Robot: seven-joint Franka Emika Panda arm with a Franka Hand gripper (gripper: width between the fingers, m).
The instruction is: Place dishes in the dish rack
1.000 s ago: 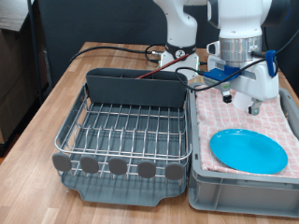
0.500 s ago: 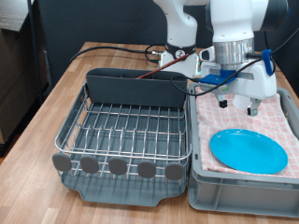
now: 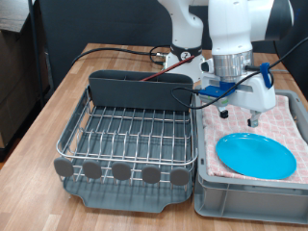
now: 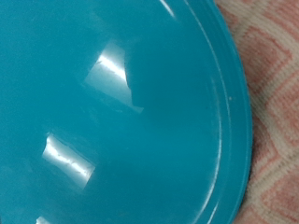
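A round bright-blue plate (image 3: pixel 255 156) lies flat on the pink checkered cloth (image 3: pixel 284 123) inside a grey bin at the exterior view's right. My gripper (image 3: pixel 239 117) hangs just above the cloth at the plate's far edge. It is open, with its two fingers (image 3: pixel 253 119) spread and nothing between them. In the wrist view the blue plate (image 4: pixel 121 112) fills nearly the whole picture, the pink cloth (image 4: pixel 276 103) shows at one side, and no fingers appear. The dish rack (image 3: pixel 125 135), a wire grid on a dark grey tray, stands at the left with no dishes in it.
The grey bin (image 3: pixel 245 200) holding the cloth sits right beside the rack. A black cable runs across the wooden table (image 3: pixel 58 106) behind the rack. A white robot base (image 3: pixel 183 29) stands at the back.
My hand has drifted a little to the exterior view's left and lower, closer to the plate's far edge. The plate and rack have not moved.
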